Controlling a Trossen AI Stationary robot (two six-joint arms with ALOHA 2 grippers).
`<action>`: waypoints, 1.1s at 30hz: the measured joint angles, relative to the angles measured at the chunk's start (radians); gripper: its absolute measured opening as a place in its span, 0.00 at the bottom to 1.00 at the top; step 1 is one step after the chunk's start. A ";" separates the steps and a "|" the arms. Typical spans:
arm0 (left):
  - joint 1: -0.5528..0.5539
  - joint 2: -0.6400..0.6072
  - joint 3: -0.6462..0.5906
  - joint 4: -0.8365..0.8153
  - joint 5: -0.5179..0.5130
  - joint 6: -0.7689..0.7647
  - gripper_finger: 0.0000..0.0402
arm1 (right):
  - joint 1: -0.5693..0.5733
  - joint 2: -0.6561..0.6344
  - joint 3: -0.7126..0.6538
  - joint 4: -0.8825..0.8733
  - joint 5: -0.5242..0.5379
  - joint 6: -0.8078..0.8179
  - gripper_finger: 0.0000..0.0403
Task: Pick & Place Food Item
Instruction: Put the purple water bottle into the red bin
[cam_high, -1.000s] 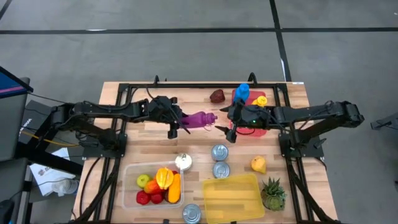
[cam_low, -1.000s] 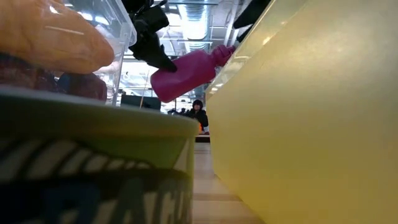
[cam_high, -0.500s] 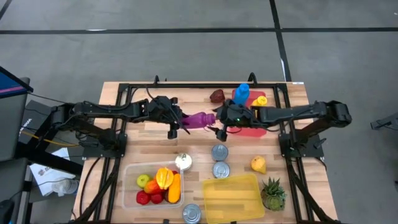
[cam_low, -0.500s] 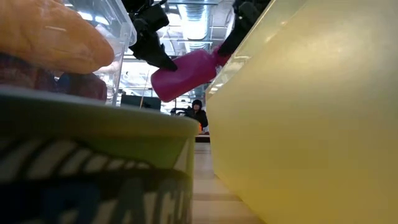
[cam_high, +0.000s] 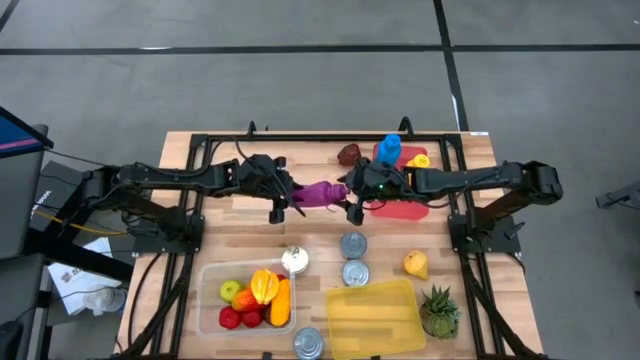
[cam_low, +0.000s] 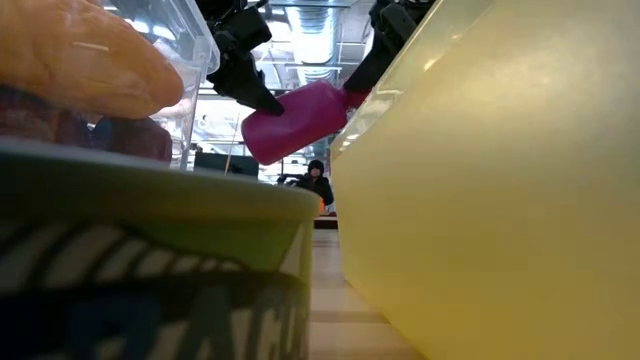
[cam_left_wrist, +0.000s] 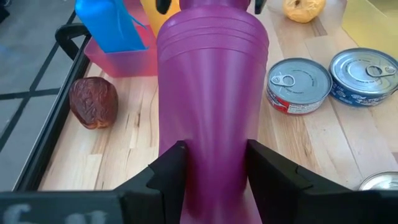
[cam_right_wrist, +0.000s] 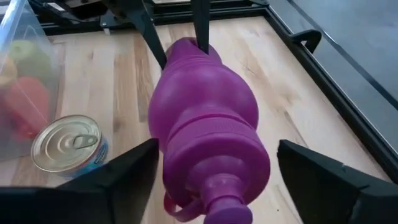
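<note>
A purple plastic bottle (cam_high: 320, 191) hangs above the table's middle, lying nearly level with its cap end toward the table's right. It also shows in the low view (cam_low: 295, 120), base lower than cap. My left gripper (cam_high: 284, 198) is shut on its base end. My right gripper (cam_high: 351, 201) is open at the cap end; in the right wrist view its fingers (cam_right_wrist: 127, 168) stand wide on either side of the bottle's neck (cam_right_wrist: 214, 180), apart from it. My left gripper pinches the bottle's base end (cam_left_wrist: 214, 134) between its two fingers (cam_left_wrist: 168, 168), one on each side of the round body. The fingers come slanting down from the table's left, along the bottle. The bottle is lifted clear of the table, tilted slightly, cap end higher.
Three cans (cam_high: 354, 244) stand around the middle and a fourth near the front. A clear bin of fruit (cam_high: 212, 300) and a yellow bin (cam_high: 372, 318) sit at the near edge, a pineapple (cam_high: 438, 312) beside them. A pink tray (cam_high: 400, 208) holds a blue bottle (cam_high: 389, 150); a brown fruit (cam_high: 349, 154) lies behind.
My right gripper has gone toward the table's left, up to the bottle's cap end, its fingers staying open. The bottle and my left gripper have kept still.
</note>
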 joint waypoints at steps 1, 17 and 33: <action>0.000 0.000 0.000 0.000 0.000 0.000 0.36 | 0.003 0.000 0.000 0.000 0.000 0.000 0.74; -0.004 -0.027 -0.001 -0.018 0.039 0.023 0.44 | 0.060 -0.002 0.011 -0.010 0.008 0.008 0.49; -0.005 -0.426 -0.166 0.114 0.075 -0.062 0.68 | 0.122 -0.002 0.280 -0.496 0.086 0.060 0.49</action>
